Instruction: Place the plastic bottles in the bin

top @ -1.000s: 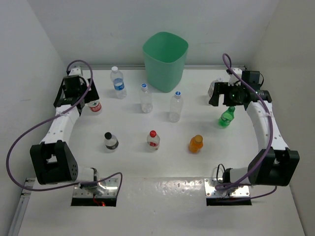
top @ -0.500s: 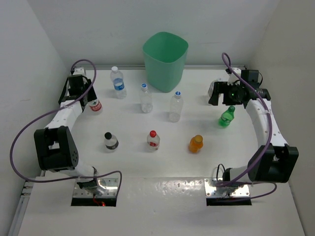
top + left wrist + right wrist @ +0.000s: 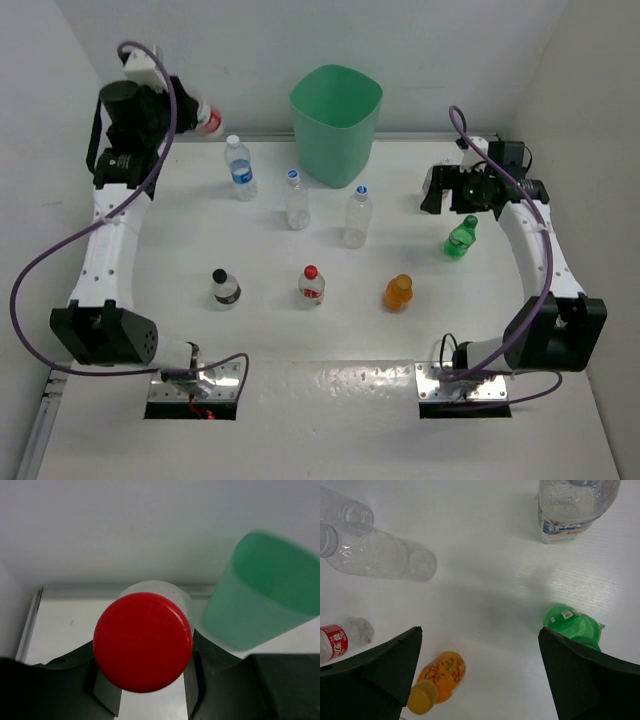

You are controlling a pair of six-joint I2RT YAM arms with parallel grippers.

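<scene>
While the left gripper [image 3: 192, 113] hangs high in the air, far to the left of the bin [image 3: 336, 122], its fingers [image 3: 194, 685] are closed on a red-capped bottle [image 3: 143, 641], one finger on each side below the cap. In the left wrist view the bin stands to the right of this bottle and apart from it, so the bottle is not over the rim. The right gripper [image 3: 480, 630] is well above the table [image 3: 320, 400], to the right of the bin and a little nearer to the arm bases. Its fingers are wide apart and hold nothing. A green bottle [image 3: 460, 237] is near this gripper, on the side away from the bin. Just left of the bin is a blue-labelled bottle [image 3: 239, 168]. In front of the bin are a first blue-capped bottle [image 3: 296, 203] and a second blue-capped bottle [image 3: 357, 217], both clear. Farther in front of the bin, three more are in a row from left to right: a black-capped bottle [image 3: 226, 288], a smaller red-capped bottle [image 3: 311, 285] and an orange bottle [image 3: 398, 292].
</scene>
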